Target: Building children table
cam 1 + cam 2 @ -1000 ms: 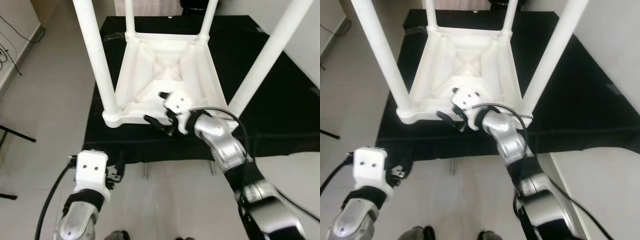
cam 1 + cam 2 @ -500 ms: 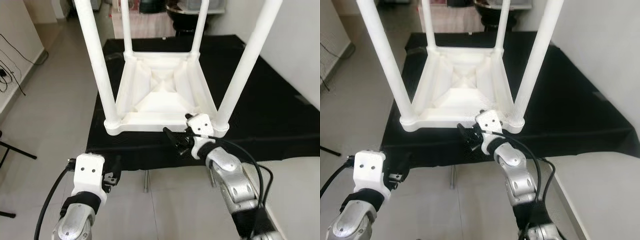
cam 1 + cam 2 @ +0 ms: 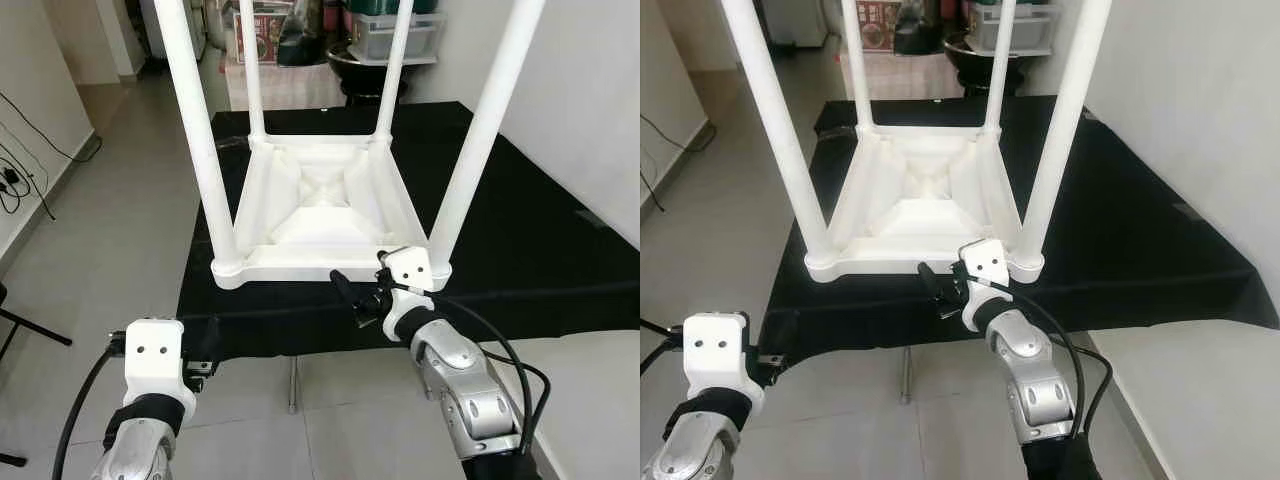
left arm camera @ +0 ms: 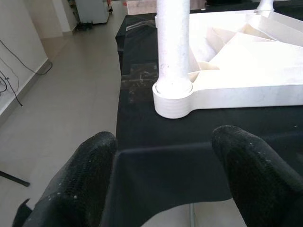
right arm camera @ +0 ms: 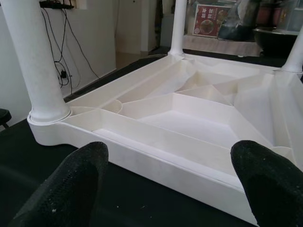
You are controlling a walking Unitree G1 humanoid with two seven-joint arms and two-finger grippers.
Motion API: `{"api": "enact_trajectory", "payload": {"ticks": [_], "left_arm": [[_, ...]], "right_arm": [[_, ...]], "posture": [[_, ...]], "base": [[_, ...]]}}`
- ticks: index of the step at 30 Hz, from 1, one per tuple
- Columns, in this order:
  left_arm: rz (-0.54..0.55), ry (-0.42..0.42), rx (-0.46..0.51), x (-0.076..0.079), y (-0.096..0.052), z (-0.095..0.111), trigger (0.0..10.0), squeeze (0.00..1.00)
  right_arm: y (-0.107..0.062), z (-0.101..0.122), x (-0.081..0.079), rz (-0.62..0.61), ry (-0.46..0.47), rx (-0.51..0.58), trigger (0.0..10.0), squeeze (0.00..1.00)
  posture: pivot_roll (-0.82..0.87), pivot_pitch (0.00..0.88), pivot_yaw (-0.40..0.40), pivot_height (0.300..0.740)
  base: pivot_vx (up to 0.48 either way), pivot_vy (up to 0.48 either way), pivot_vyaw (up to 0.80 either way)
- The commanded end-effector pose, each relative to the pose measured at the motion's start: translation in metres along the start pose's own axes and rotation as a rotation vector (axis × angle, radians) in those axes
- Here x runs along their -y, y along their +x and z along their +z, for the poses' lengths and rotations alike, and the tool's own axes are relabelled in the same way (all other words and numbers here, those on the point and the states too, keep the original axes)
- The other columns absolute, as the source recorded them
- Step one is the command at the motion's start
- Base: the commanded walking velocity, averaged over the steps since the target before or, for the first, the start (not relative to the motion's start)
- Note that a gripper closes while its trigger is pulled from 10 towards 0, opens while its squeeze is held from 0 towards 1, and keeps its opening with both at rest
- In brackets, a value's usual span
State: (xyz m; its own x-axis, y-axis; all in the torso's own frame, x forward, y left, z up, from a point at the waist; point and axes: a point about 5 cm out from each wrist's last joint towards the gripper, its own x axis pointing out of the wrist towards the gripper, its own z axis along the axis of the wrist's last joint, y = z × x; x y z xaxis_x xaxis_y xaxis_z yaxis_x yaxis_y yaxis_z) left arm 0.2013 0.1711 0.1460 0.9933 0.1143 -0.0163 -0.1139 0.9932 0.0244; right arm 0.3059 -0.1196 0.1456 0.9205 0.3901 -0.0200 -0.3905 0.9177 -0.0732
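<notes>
A white children's table [image 3: 320,215] lies upside down on a black cloth [image 3: 530,250], its four legs pointing up. My right gripper [image 3: 352,297] is open just in front of the table's near edge, close to the near right leg [image 3: 480,130]. In the right wrist view its fingertips [image 5: 75,184] stand wide apart, with the ribbed underside [image 5: 199,118] beyond them and nothing held. My left gripper [image 4: 163,142] is open, low at the left before the cloth's front edge. It faces the near left leg [image 4: 173,47] and its corner socket.
Grey tiled floor [image 3: 110,250] runs along the left, with cables [image 3: 20,170] by the wall and a black stand foot [image 3: 25,325]. A white wall [image 3: 600,100] closes the right side. Shelves with boxes and a dark bowl [image 3: 350,40] stand behind the cloth.
The camera has tilted up and back. My right gripper has drawn back from over the table's underside to just outside its near edge. The left arm has moved a little to the left.
</notes>
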Motion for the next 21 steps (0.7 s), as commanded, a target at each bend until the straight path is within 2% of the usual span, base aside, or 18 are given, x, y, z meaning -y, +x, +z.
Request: {"api": "enact_trajectory", "payload": {"ticks": [1, 5, 9, 13, 17, 21], "left_arm": [[0.005, -0.002, -0.002, -0.002, 0.001, -0.002, 10.0, 0.0], [0.009, 0.008, 0.005, -0.003, 0.002, -0.002, 10.0, 0.0], [0.041, -0.028, 0.006, -0.009, 0.007, -0.001, 10.0, 0.0], [0.056, -0.024, 0.04, -0.012, 0.013, 0.005, 10.0, 0.0], [0.024, 0.036, 0.06, -0.007, 0.016, 0.007, 10.0, 0.0], [0.015, 0.058, 0.071, -0.007, 0.017, 0.008, 10.0, 0.0]], "right_arm": [[0.001, -0.002, 0.0, -0.001, 0.013, -0.021, 10.0, 0.0], [0.001, -0.002, 0.0, -0.008, 0.031, -0.032, 10.0, 0.0], [0.003, -0.005, -0.003, 0.008, 0.023, -0.063, 10.0, 0.0], [0.005, -0.002, -0.009, 0.056, -0.001, -0.034, 10.0, 0.0], [0.009, 0.001, -0.016, 0.119, -0.049, -0.02, 10.0, 0.0], [0.01, 0.002, -0.016, 0.115, -0.048, -0.014, 10.0, 0.0]], "posture": [[-0.03, 0.025, -0.004, 0.74], [-0.03, 0.017, -0.002, 0.74], [-0.01, 0.007, -0.003, 0.74], [0.0, 0.001, -0.004, 0.74], [0.0, 0.0, -0.005, 0.74], [0.01, 0.0, -0.003, 0.74]], "base": [[0.0, 0.0, 0.0], [0.0, 0.0, 0.0], [0.0, 0.0, -0.8], [0.0, 0.0, -0.8], [0.0, 0.0, 0.0], [0.0, 0.0, 0.0]]}}
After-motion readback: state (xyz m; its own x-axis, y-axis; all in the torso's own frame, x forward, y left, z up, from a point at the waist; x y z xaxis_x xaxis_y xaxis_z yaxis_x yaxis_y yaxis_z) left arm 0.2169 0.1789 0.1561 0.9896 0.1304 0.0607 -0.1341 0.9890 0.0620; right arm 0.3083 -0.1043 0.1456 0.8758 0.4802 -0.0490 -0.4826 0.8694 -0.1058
